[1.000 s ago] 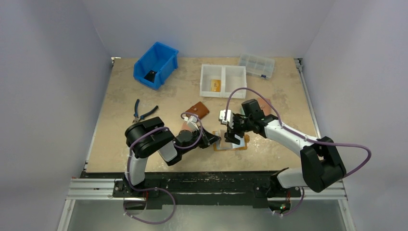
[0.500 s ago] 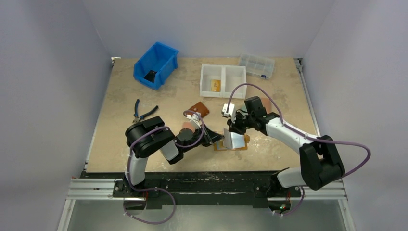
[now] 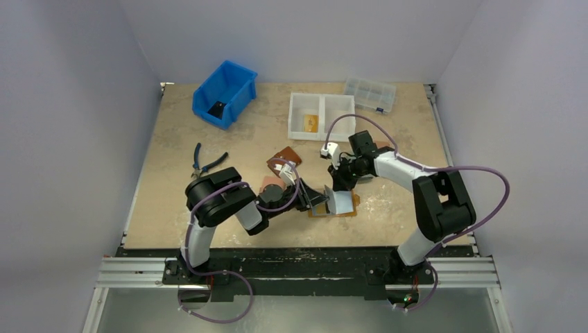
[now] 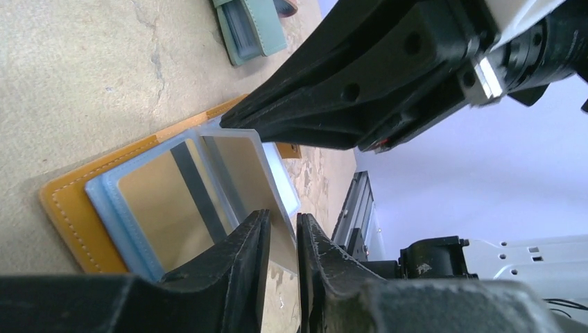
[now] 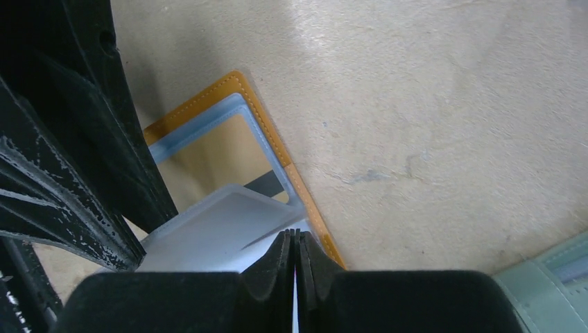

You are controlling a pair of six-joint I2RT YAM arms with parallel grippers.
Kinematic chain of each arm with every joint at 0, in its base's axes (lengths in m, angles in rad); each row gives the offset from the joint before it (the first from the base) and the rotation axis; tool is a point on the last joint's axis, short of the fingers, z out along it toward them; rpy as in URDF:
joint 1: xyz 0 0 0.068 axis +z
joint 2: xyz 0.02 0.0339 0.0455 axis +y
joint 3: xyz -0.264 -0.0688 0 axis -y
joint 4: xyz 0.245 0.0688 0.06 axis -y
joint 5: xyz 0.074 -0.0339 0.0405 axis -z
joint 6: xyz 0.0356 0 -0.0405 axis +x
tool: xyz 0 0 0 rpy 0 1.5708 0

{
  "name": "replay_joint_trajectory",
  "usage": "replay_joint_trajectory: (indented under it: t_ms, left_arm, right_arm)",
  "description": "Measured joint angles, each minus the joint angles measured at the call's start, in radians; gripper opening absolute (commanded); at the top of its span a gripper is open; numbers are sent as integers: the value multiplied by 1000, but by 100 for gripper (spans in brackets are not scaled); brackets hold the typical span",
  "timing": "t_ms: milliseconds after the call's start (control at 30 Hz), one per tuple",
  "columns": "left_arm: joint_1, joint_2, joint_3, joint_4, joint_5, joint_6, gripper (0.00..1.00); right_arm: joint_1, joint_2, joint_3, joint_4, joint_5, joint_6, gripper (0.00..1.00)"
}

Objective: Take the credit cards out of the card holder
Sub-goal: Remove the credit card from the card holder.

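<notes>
No legible text or markings anywhere.

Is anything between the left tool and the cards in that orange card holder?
Only the clear bluish plastic sleeve: the gold card lies inside it, in the mustard-orange leather card holder. The right tool holds one leaf of it raised; the left tool sits at its edge.

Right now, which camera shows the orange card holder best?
The left wrist view: the card holder lies open up close, orange cover and clear sleeves plain to see. The right wrist view catches only one corner of it. The top view shows it tiny and partly covered.
</notes>
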Motion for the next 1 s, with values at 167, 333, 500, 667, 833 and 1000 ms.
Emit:
replay_joint_trajectory:
  t_ms: [167, 333, 500, 667, 833, 1000]
  left_arm:
    - [-8, 20, 31, -11, 14, 0, 31]
    - [-18, 26, 53, -26, 22, 1, 31]
    - [-22, 27, 61, -38, 22, 1, 32]
    - [-22, 27, 63, -39, 22, 1, 32]
    - [-23, 27, 63, -42, 22, 1, 32]
    - [-24, 28, 66, -47, 22, 1, 32]
  right_arm:
    - [-50, 1, 36, -36, -39, 29, 21]
    - [-87, 0, 54, -55, -78, 59, 31]
    - [-109, 1, 82, -110, -149, 80, 32]
    - [-118, 6, 108, -151, -206, 112, 39]
    - [-135, 14, 117, -173, -279, 172, 65]
    - [-144, 14, 117, -177, -329, 226, 75]
